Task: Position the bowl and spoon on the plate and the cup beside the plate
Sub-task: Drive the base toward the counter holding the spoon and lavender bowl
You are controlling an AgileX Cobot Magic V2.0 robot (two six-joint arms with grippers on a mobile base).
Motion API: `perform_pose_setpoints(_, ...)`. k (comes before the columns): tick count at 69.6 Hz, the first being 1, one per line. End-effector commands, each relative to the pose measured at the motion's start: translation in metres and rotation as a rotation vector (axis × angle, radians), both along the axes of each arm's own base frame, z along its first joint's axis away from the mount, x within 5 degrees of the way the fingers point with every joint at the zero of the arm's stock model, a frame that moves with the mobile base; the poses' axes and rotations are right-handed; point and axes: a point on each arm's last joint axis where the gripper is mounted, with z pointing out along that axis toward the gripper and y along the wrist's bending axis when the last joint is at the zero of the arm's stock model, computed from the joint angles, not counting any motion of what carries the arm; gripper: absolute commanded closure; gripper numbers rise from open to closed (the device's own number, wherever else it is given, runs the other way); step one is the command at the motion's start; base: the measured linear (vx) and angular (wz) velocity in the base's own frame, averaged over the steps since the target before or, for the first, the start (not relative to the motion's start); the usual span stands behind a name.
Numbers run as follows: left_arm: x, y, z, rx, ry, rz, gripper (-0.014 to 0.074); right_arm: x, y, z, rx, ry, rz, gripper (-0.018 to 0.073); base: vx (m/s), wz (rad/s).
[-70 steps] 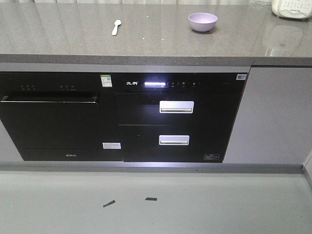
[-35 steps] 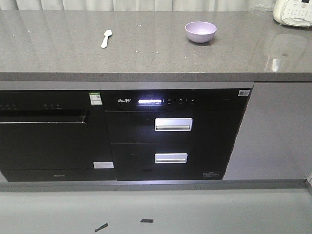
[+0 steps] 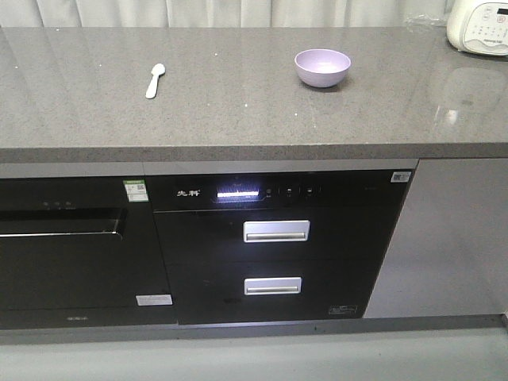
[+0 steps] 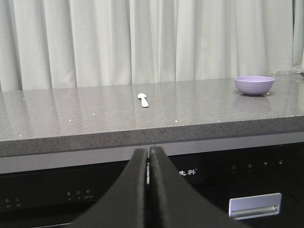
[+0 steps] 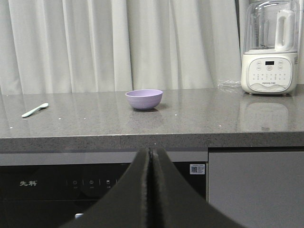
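The lavender bowl (image 3: 322, 67) stands empty on the grey countertop (image 3: 238, 111), right of middle; it also shows in the left wrist view as the bowl (image 4: 254, 85) and in the right wrist view as the bowl (image 5: 144, 99). The pale mint spoon (image 3: 155, 80) lies flat well to its left, seen too as the spoon (image 4: 143, 99) and the spoon (image 5: 34, 110). My left gripper (image 4: 148, 153) is shut with nothing in it, above the level of the countertop. My right gripper (image 5: 151, 153) is shut and empty at the same height. The plate and cup are out of view.
A white blender (image 5: 269, 47) stands at the counter's far right, its base showing as the blender (image 3: 479, 24). White curtains (image 4: 142, 42) hang behind the counter. Black built-in appliances with silver drawer handles (image 3: 275, 231) fill the cabinet front below.
The view has moved toward the counter and tilted up: bowl and spoon sit lower in frame, less of the floor is in sight. Nothing on the counter has moved.
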Motion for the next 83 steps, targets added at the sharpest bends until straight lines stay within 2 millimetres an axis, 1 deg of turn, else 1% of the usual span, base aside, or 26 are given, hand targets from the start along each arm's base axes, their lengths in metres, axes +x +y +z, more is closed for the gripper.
perform_pose_setpoints(1,-0.0026,0.0,0.0107,-0.023,-0.097,-0.007,0.0603,-0.0016,0.0,0.0058,-0.005,-0.079,-0.003,0.0565,0.19,-0.05)
perform_pose_setpoints(83,-0.0026,0.0,0.0107,-0.023,-0.097,-0.007,0.0603,-0.0016,0.0,0.0058,-0.005,-0.079,-0.003,0.0565,0.19,-0.01)
